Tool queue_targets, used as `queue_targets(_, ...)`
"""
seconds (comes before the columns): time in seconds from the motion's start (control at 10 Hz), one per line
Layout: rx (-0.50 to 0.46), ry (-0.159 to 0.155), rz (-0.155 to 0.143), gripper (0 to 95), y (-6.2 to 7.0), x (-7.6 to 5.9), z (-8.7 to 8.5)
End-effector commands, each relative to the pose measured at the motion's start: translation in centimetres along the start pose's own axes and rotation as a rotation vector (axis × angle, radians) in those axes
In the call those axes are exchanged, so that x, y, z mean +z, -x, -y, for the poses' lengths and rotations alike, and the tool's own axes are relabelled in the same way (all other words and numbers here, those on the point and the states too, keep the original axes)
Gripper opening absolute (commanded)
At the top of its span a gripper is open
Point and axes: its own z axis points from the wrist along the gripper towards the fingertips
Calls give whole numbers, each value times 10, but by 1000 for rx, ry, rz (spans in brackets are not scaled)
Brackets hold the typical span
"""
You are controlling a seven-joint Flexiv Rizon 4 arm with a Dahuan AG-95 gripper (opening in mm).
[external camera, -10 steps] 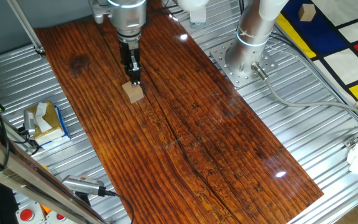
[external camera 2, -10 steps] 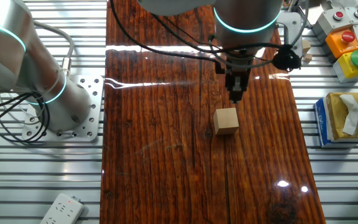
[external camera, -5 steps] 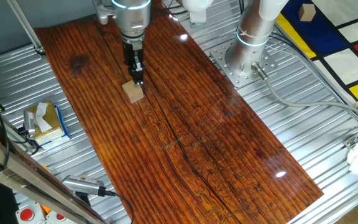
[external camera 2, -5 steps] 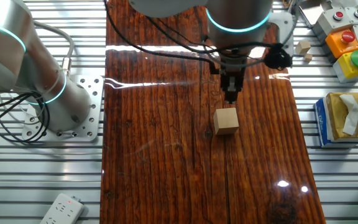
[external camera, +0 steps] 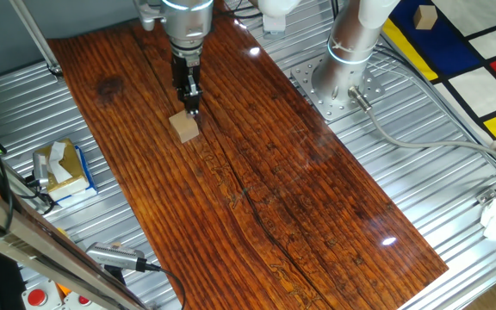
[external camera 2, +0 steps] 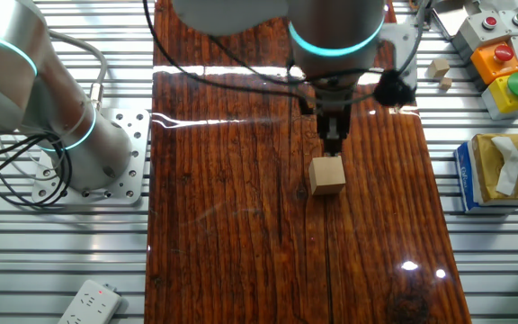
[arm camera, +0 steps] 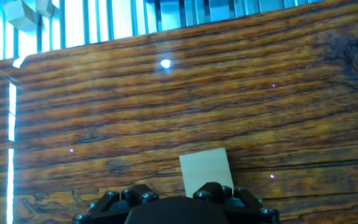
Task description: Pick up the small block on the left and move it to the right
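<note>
The small block (external camera: 184, 127) is a plain light-tan wooden cube on the dark wooden board (external camera: 257, 181). It also shows in the other fixed view (external camera 2: 327, 175) and low in the hand view (arm camera: 206, 172). My gripper (external camera: 191, 108) hangs well above the block's far edge, tip pointing down, fingers partly open and holding nothing. In the other fixed view the gripper (external camera 2: 332, 147) only seems to end just above the block's top. In the hand view the two dark fingers show at the bottom edge, on either side of the hand's body.
A yellow-and-blue tissue box (external camera: 62, 169) stands on the metal table beside the board, also in the other fixed view (external camera 2: 496, 171). A second arm's base (external camera: 343, 79) is bolted beside the board. Button boxes (external camera 2: 504, 59) and loose small blocks (external camera 2: 439, 69) lie at the far corner.
The gripper has shifted slightly sideways above the block and stays partly open. The block has not moved.
</note>
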Motion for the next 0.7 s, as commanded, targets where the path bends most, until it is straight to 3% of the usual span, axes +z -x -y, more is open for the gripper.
queue_targets(0.1, -14, 28, 14, 570, 1, 4, 8)
queue_targets(0.3, -19, 38, 14, 570, 6, 6, 14)
queue_targets(0.4, -27, 41, 11, 760, 10, 7, 17)
queue_targets(0.7, -52, 55, 5, 760, 22, 13, 20)
